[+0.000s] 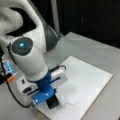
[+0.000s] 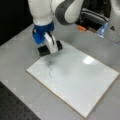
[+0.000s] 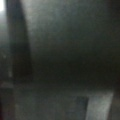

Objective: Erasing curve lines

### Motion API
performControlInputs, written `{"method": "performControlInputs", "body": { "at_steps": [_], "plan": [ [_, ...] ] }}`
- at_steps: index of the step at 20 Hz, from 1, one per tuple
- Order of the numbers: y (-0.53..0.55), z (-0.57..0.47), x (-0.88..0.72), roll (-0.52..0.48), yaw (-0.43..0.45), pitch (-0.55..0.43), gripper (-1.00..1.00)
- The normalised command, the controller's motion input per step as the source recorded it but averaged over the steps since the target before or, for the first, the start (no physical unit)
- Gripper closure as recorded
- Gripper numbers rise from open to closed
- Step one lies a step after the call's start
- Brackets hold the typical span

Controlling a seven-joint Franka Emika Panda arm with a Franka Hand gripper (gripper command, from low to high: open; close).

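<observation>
White board (image 2: 82, 80), curve lines (image 2: 50, 67) plainest here, jaws clamping eraser (image 2: 50, 48) at its edge

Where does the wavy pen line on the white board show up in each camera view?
Front view: the curve lines sit near the picture's bottom, just right of the black eraser block.
Front view: the curve lines lie left of centre, running down from a grey smudge below the eraser block.
Wrist view: dark and blurred; the line cannot be made out.
Shared landmark: the eraser block under the gripper, at the white board edge.
</observation>
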Motion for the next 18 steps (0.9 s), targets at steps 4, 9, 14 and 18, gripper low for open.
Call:
{"method": "performControlInputs", "body": {
  "at_steps": [4,9,14,18],
  "plan": [
    [0.04,-0.05,0.01,0.065,-0.247,-0.163,1.00],
    [0.03,-0.07,0.06,0.112,-0.332,-0.180,1.00],
    [0.04,-0.08,0.06,0.083,-0.346,-0.138,1.00],
    [0.02,-0.17,0.04,0.071,-0.201,-0.092,1.00]
  ]
}}
